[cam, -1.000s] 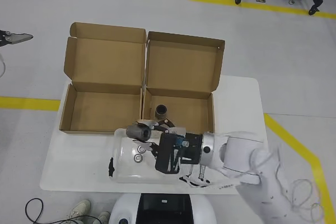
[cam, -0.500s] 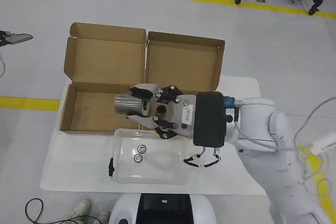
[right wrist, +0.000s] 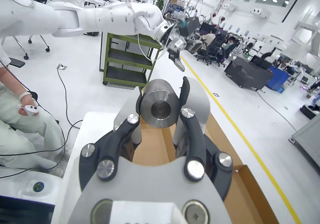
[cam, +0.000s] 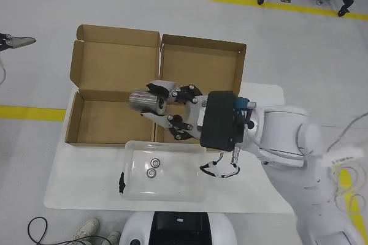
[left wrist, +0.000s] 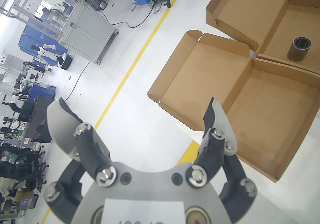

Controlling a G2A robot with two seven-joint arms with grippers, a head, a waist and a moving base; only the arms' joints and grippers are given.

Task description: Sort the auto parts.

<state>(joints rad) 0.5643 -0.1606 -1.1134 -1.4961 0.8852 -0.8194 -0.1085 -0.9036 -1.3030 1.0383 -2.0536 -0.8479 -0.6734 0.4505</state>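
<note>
Top view: metal tube (cam: 141,101) hanging sideways over left box (cam: 104,122), right hand (cam: 156,102) squeezing one end. Tube probably being heavy, hard, slippery; grabbing round its middle seeming safer. Left hand (left wrist: 136,110) spreading wide, holding nothing, hanging off bench (cam: 86,177).

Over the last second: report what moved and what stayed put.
The right gripper, fingers shut on the metal cylinder throughout, lifted from the clear tray and carried it away from the robot, to over the left box. Nothing was released. The two rings in the tray, the dark sleeve in the right box and the open left gripper stayed put.
</note>
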